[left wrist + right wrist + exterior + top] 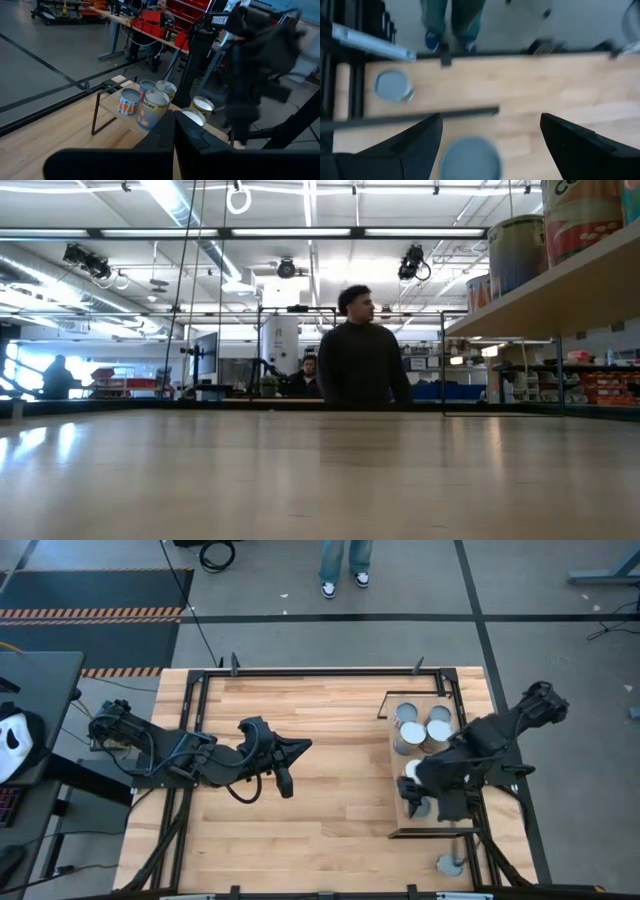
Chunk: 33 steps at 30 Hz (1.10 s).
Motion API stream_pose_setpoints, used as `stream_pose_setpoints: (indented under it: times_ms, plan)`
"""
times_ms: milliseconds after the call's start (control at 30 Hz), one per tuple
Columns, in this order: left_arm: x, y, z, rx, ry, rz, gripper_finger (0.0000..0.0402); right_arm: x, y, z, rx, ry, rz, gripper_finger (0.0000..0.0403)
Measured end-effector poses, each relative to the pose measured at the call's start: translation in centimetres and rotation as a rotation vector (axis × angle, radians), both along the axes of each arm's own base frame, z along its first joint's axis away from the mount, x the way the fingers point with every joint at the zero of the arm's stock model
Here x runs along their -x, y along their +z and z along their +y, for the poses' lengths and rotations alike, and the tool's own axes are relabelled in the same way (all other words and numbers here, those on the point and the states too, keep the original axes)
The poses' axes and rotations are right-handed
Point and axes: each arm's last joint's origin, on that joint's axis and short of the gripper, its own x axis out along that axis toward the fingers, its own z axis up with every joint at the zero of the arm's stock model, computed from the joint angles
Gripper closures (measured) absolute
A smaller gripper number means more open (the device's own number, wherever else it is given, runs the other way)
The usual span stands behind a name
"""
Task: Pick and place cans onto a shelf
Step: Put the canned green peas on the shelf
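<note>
On the nearest can (150, 111) I make out only the word-ending "ches". White lettering at twelve o'clock, on the other arm (260, 60), reads "TROSSEN".

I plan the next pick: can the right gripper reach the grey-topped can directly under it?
Probably yes: the right gripper hangs open above the grey-topped can, and nothing lies between its fingers and the can.
</note>
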Motion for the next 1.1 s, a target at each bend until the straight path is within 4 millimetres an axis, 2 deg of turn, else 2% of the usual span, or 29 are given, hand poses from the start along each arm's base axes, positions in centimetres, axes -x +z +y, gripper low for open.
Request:
stream_pose_setpoints:
  times_ms: [167,533,767,1100]
  plan:
    - [0.0,0.0,0.0,0.001,0.000,-0.001,0.0392,1.3,1.7,1.7,-0.021,0.014,-0.047,0.0060]
    - [0.0,0.0,0.0,0.001,0.000,-0.001,0.0392,4.1,1.0,5.7,-0.021,-0.127,0.111,0.0061]
    - [0.0,0.0,0.0,0.000,0.000,-0.001,0.0392,3.8,-1.8,10.0,0.032,-0.169,0.245,0.0061]
    - [0.1,-0.4,-0.4,-0.001,-0.113,0.046,0.0392,1.6,-7.5,14.1,0.196,-0.370,0.412,0.0061]
